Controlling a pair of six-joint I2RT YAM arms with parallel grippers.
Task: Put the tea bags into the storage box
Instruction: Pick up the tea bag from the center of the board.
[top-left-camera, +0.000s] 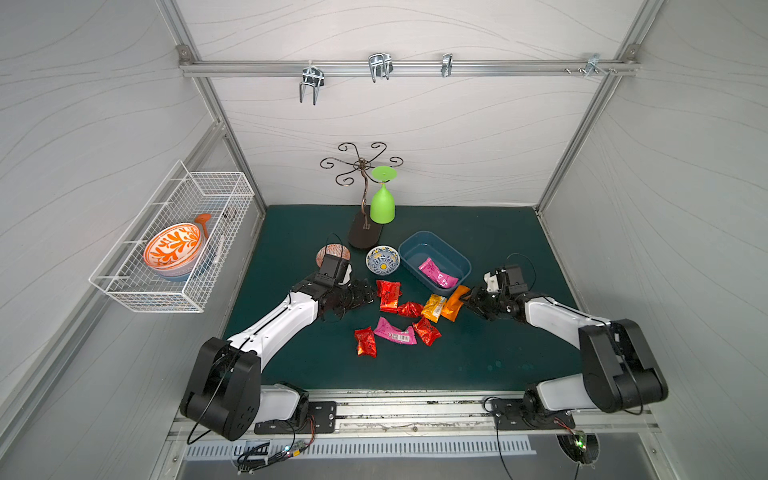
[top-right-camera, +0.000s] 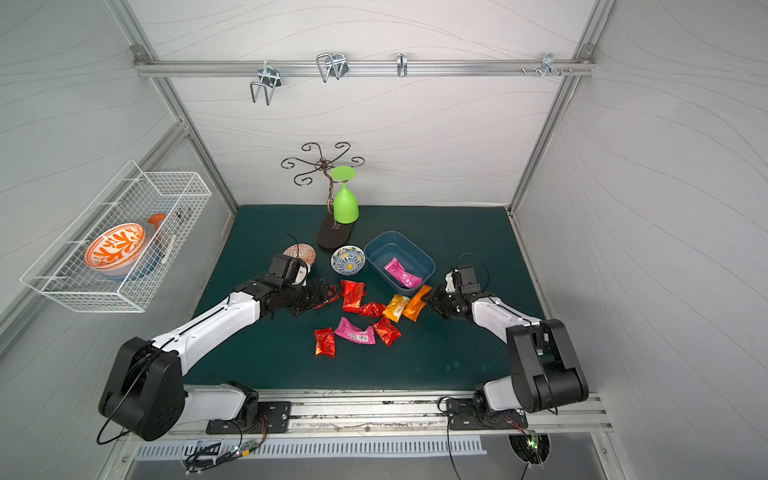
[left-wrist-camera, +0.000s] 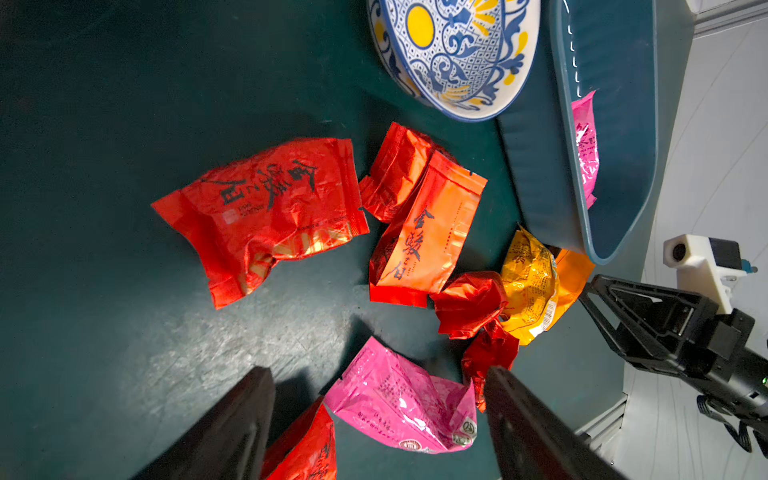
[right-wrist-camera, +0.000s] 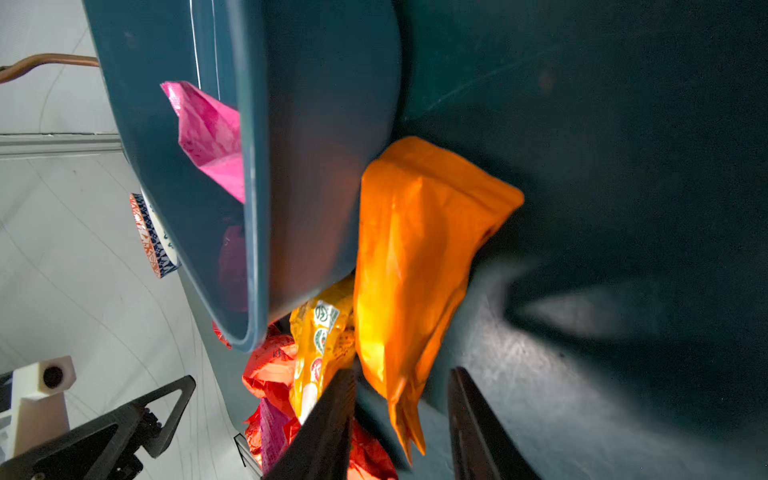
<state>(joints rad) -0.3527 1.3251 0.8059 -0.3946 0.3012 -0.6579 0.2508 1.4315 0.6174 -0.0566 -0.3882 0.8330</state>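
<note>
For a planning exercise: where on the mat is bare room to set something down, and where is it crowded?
Free: near mat strip between tea bags and rail; back right corner behind the storage box. Crowded: between left claw and right claw.

Six red tea bags (left-wrist-camera: 266, 216), two pink tea bags (top-left-camera: 395, 332), one yellow tea bag (top-left-camera: 433, 307) and one orange tea bag (top-left-camera: 455, 305) are counted, ten in all. One storage box (top-left-camera: 424, 247), three patterned bowls (top-left-camera: 382, 259), one wire basket (top-left-camera: 183, 299), one green goblet (top-left-camera: 382, 205) and one scrolled metal stand (top-left-camera: 365, 237) are seen.
</note>
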